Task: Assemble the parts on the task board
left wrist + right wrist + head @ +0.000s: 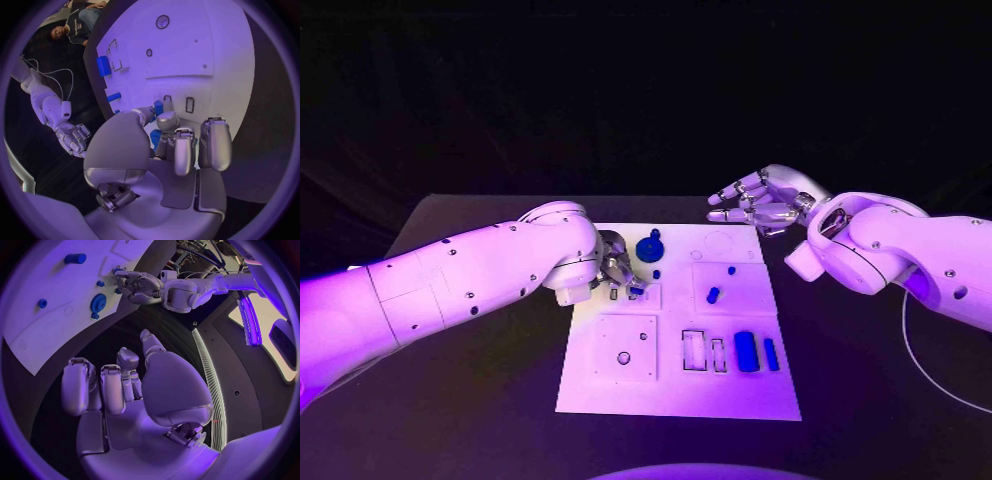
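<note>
Left hand (617,272) over task board (678,395), perhaps pinching small blue part (636,291).

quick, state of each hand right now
left hand: over the task board, pinching a small blue part
right hand: open, holds nothing

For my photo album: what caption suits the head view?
Left robot hand works a small blue part on the white task board; right robot hand hovers open beyond it.
</note>
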You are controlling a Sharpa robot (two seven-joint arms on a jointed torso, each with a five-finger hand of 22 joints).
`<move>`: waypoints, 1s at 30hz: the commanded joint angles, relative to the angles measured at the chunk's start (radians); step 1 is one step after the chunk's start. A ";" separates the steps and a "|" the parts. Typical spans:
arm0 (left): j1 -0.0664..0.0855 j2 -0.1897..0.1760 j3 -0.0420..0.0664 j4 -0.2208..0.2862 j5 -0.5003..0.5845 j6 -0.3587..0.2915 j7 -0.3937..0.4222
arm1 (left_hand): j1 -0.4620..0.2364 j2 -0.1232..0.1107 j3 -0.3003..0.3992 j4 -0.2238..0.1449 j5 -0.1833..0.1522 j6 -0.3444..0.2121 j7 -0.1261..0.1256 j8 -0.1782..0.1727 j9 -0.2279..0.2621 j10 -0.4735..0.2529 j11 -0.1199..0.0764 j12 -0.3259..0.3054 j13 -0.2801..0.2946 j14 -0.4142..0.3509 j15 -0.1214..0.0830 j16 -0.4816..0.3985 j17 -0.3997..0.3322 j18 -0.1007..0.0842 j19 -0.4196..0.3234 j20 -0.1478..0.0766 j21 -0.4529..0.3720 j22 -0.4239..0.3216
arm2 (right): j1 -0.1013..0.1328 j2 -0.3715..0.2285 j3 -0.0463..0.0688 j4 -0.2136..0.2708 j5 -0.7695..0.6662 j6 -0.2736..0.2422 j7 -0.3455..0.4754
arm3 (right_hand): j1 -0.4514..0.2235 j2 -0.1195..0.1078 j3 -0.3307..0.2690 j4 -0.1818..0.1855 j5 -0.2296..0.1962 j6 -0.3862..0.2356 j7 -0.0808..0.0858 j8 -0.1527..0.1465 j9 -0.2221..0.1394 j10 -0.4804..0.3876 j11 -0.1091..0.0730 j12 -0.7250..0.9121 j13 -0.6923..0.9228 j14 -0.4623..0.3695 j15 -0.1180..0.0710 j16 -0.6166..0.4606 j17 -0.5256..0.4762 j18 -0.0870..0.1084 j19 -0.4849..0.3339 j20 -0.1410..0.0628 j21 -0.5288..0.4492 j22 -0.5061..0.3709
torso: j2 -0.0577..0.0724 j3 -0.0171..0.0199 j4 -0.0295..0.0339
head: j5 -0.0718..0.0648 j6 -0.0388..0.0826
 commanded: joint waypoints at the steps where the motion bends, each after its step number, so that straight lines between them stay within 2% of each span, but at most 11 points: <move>1: 0.000 -0.009 0.001 0.015 -0.005 -0.051 0.007 | -0.012 -0.001 0.175 -0.167 0.003 -0.004 -0.003 0.008 0.004 0.007 -0.003 0.002 0.002 0.106 0.005 0.003 0.263 -0.002 0.003 0.004 -0.003 0.040 | -0.002 0.003 0.000 -0.002 -0.010 0.020 0.003 | 0.003 0.006 -0.004 -0.003 0.004 0.007 0.000 0.004 0.002 0.000 -0.005 -0.001 -0.001 0.067 -0.005 -0.006 0.074 0.013 -0.005 -0.004 -0.006 0.000 | 0.000 0.0004 0.0001 | 0.001 0.000; 7: 0.000 -0.022 0.000 0.032 -0.021 -0.049 0.013 | -0.022 -0.006 0.188 -0.178 0.006 -0.004 -0.004 0.012 0.009 0.010 -0.004 0.006 0.005 0.106 0.004 0.003 0.263 -0.004 0.008 0.003 0.002 0.049 | -0.005 0.006 -0.001 -0.005 -0.010 0.021 0.005 | 0.002 0.007 -0.005 -0.002 0.004 0.007 0.000 0.004 0.001 0.000 -0.005 -0.002 -0.001 0.067 -0.005 -0.007 0.074 0.013 -0.005 -0.004 -0.007 -0.001 | 0.000 -0.0009 0.0005 | 0.000 0.001; 10: 0.000 -0.026 0.000 0.039 -0.037 -0.030 0.012 | -0.024 -0.007 0.190 -0.180 0.006 -0.004 -0.004 0.012 0.010 0.011 -0.004 0.007 0.005 0.106 0.004 0.003 0.263 -0.004 0.009 0.003 0.003 0.050 | -0.006 0.007 -0.001 -0.006 -0.010 0.023 0.006 | 0.000 0.007 -0.006 -0.001 0.005 0.007 0.000 0.004 0.001 0.000 -0.005 -0.002 -0.002 0.067 -0.005 -0.007 0.074 0.014 -0.006 -0.004 -0.007 -0.002 | 0.001 -0.0014 -0.0011 | 0.001 -0.001; 14: 0.000 -0.028 0.000 0.041 -0.054 0.002 0.004 | -0.027 -0.011 0.195 -0.187 0.006 -0.004 -0.005 0.014 0.012 0.014 -0.005 0.010 0.008 0.106 0.003 0.003 0.263 -0.005 0.012 0.002 0.006 0.056 | -0.007 0.008 -0.001 -0.007 -0.010 0.024 0.006 | 0.000 0.008 -0.006 -0.001 0.005 0.007 0.000 0.004 0.001 0.000 -0.005 -0.002 -0.002 0.067 -0.005 -0.007 0.074 0.014 -0.006 -0.004 -0.007 -0.002 | 0.000 -0.0013 0.0000 | 0.001 -0.003; 20: 0.000 -0.024 0.000 0.038 -0.075 0.040 -0.016 | -0.036 -0.020 0.204 -0.202 0.018 -0.001 -0.006 0.017 0.015 0.018 -0.007 0.013 0.009 0.106 0.002 0.003 0.263 -0.006 0.013 0.001 0.007 0.058 | -0.008 0.008 -0.001 -0.006 -0.010 0.025 0.007 | -0.002 0.008 -0.008 0.001 0.005 0.007 0.000 0.003 0.001 0.000 -0.005 -0.003 -0.003 0.067 -0.005 -0.007 0.073 0.014 -0.005 -0.004 -0.008 -0.002 | 0.000 -0.0022 0.0003 | 0.003 -0.006; 30: -0.001 -0.009 -0.001 0.035 -0.126 0.071 -0.058 | -0.044 -0.027 0.206 -0.214 0.025 0.005 -0.009 0.021 0.017 0.025 -0.008 0.020 0.014 0.106 0.000 0.003 0.263 -0.007 0.017 0.000 0.011 0.066 | -0.009 0.009 -0.001 -0.004 -0.010 0.023 0.010 | -0.002 0.008 -0.008 0.001 0.005 0.007 0.000 0.003 0.001 0.000 -0.005 -0.003 -0.003 0.067 -0.005 -0.007 0.073 0.014 -0.005 -0.004 -0.008 -0.002 | 0.001 -0.0014 -0.0012 | 0.007 -0.011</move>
